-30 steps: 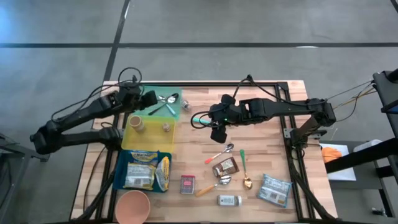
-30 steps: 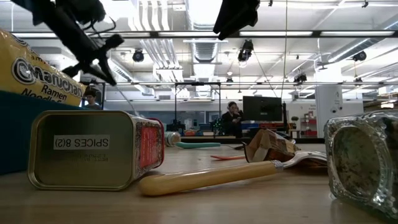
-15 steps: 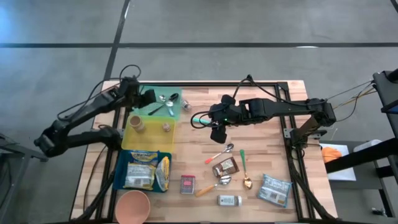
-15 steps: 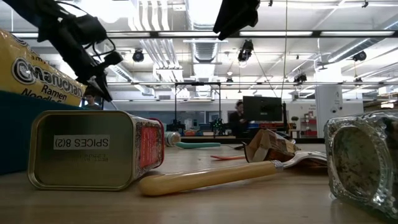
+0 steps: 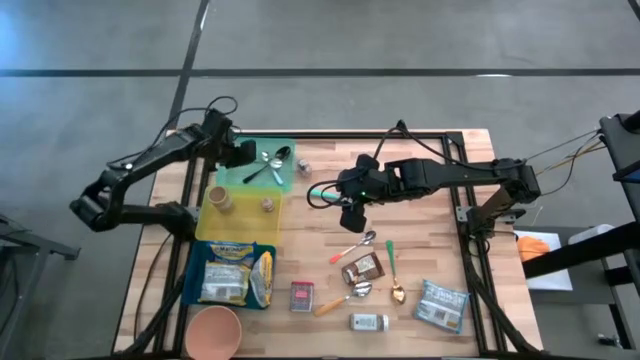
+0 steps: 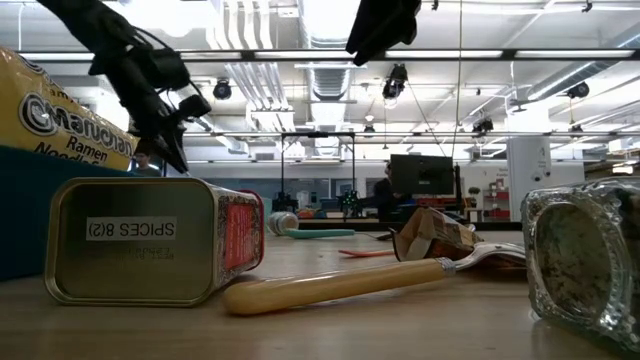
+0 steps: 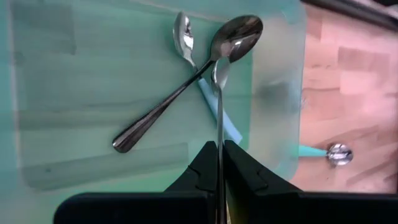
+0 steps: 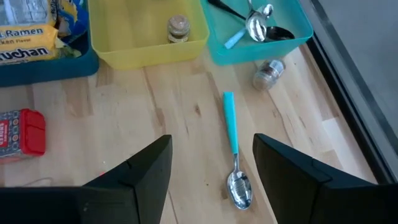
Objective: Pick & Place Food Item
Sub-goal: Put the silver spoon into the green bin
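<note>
The left gripper (image 7: 219, 163), pinched shut on a spoon (image 7: 225, 56) over the teal tray (image 5: 252, 152) at ten o'clock, risks dropping it askew onto the crossed spoons, while the right gripper (image 8: 211, 165) hangs open, empty, mid-table.

Legible markings, low view: a tin (image 6: 150, 240) lying on its side carries a base label reading "SPICES 8(2)", printed upside down. The yellow packet (image 6: 50, 115) beside it reads "Ramen" under a larger brand word, "Maruchan". Right wrist view: the packet (image 8: 31, 37), ahead of the right fingers, shows "RAMEN". Lettering on the red tin (image 8: 22, 134) is unreadable.
</note>
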You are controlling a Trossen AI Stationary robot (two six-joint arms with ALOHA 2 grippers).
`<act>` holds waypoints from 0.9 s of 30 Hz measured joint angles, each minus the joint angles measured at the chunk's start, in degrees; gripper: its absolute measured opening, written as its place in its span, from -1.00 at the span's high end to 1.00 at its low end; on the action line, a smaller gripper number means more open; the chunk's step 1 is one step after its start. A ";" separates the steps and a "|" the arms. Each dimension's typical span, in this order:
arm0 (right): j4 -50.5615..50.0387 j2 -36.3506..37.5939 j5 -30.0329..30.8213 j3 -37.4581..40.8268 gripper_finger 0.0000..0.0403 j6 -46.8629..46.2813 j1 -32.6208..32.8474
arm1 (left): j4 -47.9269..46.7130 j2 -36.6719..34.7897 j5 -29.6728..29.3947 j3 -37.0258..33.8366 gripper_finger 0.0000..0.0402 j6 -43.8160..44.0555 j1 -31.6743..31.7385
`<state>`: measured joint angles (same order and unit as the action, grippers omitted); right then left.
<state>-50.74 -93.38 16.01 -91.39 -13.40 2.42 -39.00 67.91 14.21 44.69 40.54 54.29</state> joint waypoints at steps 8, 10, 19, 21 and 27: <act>-0.06 0.00 0.00 0.00 -0.11 -0.14 0.11 | -9.25 5.93 -0.04 7.25 0.95 -4.93 0.14; -0.06 0.00 0.00 0.00 -0.11 -0.16 0.21 | -11.26 7.16 0.00 8.34 0.95 -6.02 0.19; -0.11 0.00 -0.09 0.00 -0.11 -0.15 1.11 | -19.21 10.04 -5.42 8.82 0.95 -7.46 0.30; -0.15 0.00 -0.07 0.00 -0.11 -0.16 1.11 | -20.78 10.48 -6.56 8.96 0.95 -8.09 0.30; -0.52 0.00 -0.07 0.00 -0.11 -0.15 1.11 | -20.65 9.64 -6.72 9.55 0.95 -10.28 0.25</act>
<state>-51.27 -93.38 15.94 -91.39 -13.55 3.53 -59.65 77.55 7.49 54.24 30.26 54.54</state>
